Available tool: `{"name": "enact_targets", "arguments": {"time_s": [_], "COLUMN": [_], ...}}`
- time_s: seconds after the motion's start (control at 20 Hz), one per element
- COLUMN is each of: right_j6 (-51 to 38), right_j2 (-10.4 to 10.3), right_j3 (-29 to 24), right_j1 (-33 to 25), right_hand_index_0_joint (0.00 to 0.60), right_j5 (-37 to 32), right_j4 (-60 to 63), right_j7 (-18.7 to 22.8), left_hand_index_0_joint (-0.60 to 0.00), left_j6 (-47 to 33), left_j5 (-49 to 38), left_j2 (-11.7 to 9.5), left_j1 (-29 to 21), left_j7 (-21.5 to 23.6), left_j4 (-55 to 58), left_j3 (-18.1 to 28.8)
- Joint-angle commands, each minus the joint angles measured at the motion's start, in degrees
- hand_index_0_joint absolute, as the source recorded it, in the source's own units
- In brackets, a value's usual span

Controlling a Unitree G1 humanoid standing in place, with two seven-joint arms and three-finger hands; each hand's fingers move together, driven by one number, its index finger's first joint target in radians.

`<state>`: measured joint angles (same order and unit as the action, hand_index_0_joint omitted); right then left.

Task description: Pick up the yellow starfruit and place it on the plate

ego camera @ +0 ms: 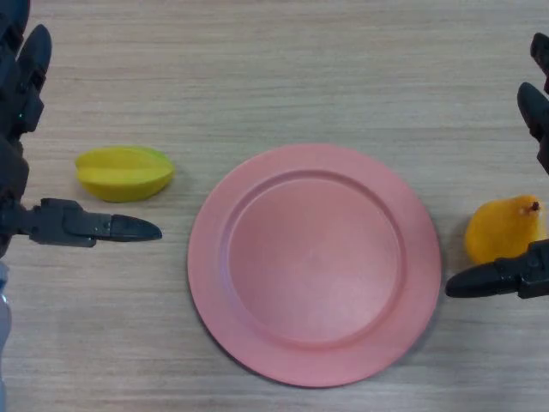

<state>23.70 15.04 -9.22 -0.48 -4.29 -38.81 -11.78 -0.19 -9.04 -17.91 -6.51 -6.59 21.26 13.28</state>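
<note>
Nearest the camera, the pink plate (314,264) lies empty in the middle of the wooden desk (283,77), so nothing of the placing is done yet; this looks like the opening step, the reach for the fruit.

At the view's left edge the left hand (81,224) has its thumb stretched out straight, pointing toward the plate, with its fingers raised and uncurled further up the edge. It is released and holds nothing. The thumb lies just on the near side of the yellow starfruit (125,172), close to it but apart, with a strip of desk showing between them.

On the opposite side the right hand (497,276) is likewise relaxed and empty, its thumb lying just in front of an orange pear-like fruit (506,228); whether it brushes that fruit cannot be told.

Further back, the starfruit rests on its side on the desk, left of the plate and clear of its rim.

The next move, as I judge it, calls for the left hand to bracket the starfruit between thumb and fingers, close on its ridged body, lift it and carry it rightward over the rim. The ridges may let it roll or slip in a loose hold.
</note>
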Motion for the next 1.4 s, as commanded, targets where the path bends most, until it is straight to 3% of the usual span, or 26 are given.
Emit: {"name": "enact_targets", "arguments": {"time_s": [0.05, 0.4, 0.5, 0.95, 1.2, 1.3, 1.35, 1.4], "right_j6": [-8.0, -8.1, -8.0, -4.4, -4.1, -3.0, -1.8, -1.8], "right_j2": [1.0, 1.1, 1.0, 0.7, 0.5, 0.6, 1.0, 1.0], "right_j3": [-2.7, -2.7, -3.0, -3.7, -3.7, -3.6, -3.7, -3.8], "right_j1": [-1.4, -1.4, -0.9, 0.1, -0.2, -0.4, -0.7, -0.7], "right_hand_index_0_joint": [0.000, 0.000, 0.000, 0.000, 0.000, 0.000, 0.000, 0.000], "right_j5": [0.7, 0.8, 0.6, 0.0, 0.1, -0.3, -0.3, -0.3], "right_j4": [-3.8, -4.1, -4.5, -7.7, -8.8, -9.7, -10.2, -10.3], "right_j7": [0.5, 0.6, 0.2, 0.0, 0.5, 0.6, 0.4, 0.4], "left_hand_index_0_joint": [0.000, 0.000, 0.000, 0.000, 0.000, 0.000, -0.051, -0.150], "left_j6": [-5.6, -5.0, -8.6, -23.1, -23.9, -26.6, -28.3, -28.4], "left_j5": [0.5, 0.6, 3.4, 15.8, 23.3, 30.5, 36.4, 37.0], "left_j2": [-2.3, -2.4, -3.8, -7.6, -8.4, -8.7, -9.2, -9.3], "left_j1": [-1.3, -1.6, -3.8, -15.5, -20.8, -22.6, -23.2, -23.3], "left_j7": [-0.2, -0.5, -0.9, 2.4, 2.4, 4.9, 8.4, 8.7], "left_j4": [2.9, 2.5, -1.5, -33.7, -43.9, -48.7, -51.4, -51.7], "left_j3": [2.4, 2.5, 2.2, -2.8, -5.5, -7.0, -8.0, -8.0]}}
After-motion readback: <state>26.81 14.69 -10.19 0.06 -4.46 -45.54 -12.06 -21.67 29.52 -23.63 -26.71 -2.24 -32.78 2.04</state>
